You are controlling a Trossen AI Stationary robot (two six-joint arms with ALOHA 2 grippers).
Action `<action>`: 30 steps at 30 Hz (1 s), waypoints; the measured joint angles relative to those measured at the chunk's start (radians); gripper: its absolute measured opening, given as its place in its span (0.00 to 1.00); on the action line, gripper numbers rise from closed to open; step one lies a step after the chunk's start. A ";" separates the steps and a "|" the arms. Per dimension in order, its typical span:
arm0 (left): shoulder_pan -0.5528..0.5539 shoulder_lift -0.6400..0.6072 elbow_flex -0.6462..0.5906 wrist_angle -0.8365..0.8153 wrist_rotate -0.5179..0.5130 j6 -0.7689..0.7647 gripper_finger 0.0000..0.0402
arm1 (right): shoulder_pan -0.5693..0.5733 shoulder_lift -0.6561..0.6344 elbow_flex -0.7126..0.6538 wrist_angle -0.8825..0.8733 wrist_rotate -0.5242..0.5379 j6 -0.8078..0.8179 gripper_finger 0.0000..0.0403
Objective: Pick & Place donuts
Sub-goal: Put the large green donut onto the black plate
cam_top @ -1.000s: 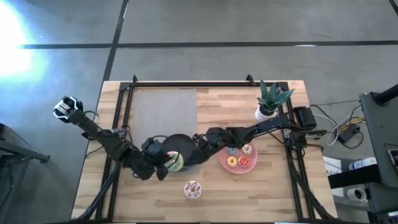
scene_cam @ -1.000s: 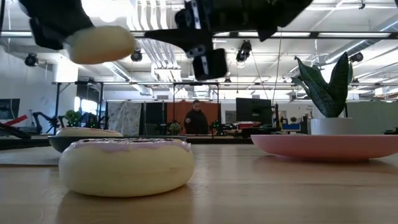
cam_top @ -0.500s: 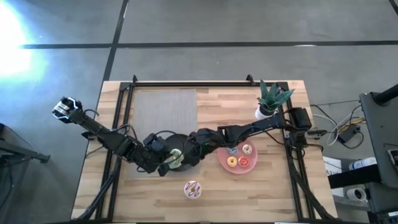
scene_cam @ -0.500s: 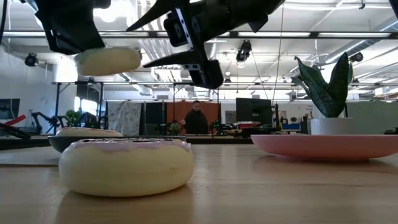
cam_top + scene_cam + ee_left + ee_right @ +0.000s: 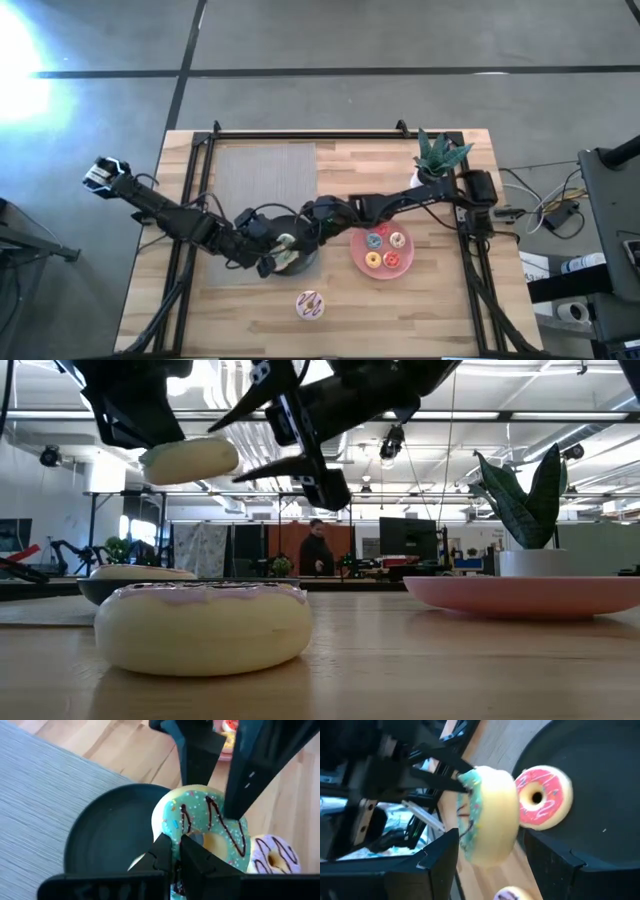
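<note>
- The left tool (image 5: 272, 258) hangs over the near rim of the black plate (image 5: 305, 262), toward the left-middle of the wooden tabletop (image 5: 440, 310).
- Its fingers (image 5: 165, 851) are clamped on the rim of the green donut (image 5: 207, 827), which has dark streaks and sprinkles and is held in the air above the black plate (image 5: 105, 840); in the low view the green donut (image 5: 190, 460) hangs well clear of the tabletop.
- A grey mat (image 5: 262, 180) lies under the far-left part of the black plate.
- A pink donut (image 5: 543, 796) lies inside the black plate (image 5: 600, 785).
- The right tool (image 5: 312, 222) reaches in over the same plate, its fingers (image 5: 437, 865) spread apart on either side of the green donut (image 5: 487, 815) and not touching it as far as can be seen.
- A white donut with dark streaks (image 5: 310, 304) sits alone on the tabletop at the near edge, apart from both plates; it fills the foreground of the low view (image 5: 205, 625).
- The pink plate (image 5: 400, 268) lies right of the black plate and carries several tiny donuts: a blue one (image 5: 375, 241), an orange-and-white one (image 5: 397, 240), a yellow one (image 5: 373, 260) and a red one (image 5: 392, 261).
- A potted plant (image 5: 437, 158) stands at the far right of the tabletop.
- A person (image 5: 316, 550) stands far back in the room.
</note>
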 joint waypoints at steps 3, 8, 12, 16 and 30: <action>0.026 0.000 0.000 0.000 0.022 0.026 0.00 | -0.005 0.013 -0.001 0.009 0.003 -0.005 0.53; 0.051 0.000 0.000 0.008 0.049 0.071 0.00 | -0.010 0.040 -0.001 0.048 0.002 -0.003 0.51; 0.051 0.000 0.000 -0.001 0.042 0.082 0.03 | -0.015 0.051 -0.001 0.061 0.003 -0.004 0.44; 0.058 0.000 0.000 -0.071 0.022 0.070 0.14 | -0.020 0.053 -0.001 0.060 0.029 -0.003 0.36; 0.059 0.000 0.000 -0.268 -0.075 -0.037 0.39 | -0.084 0.056 -0.001 0.020 0.077 0.046 0.09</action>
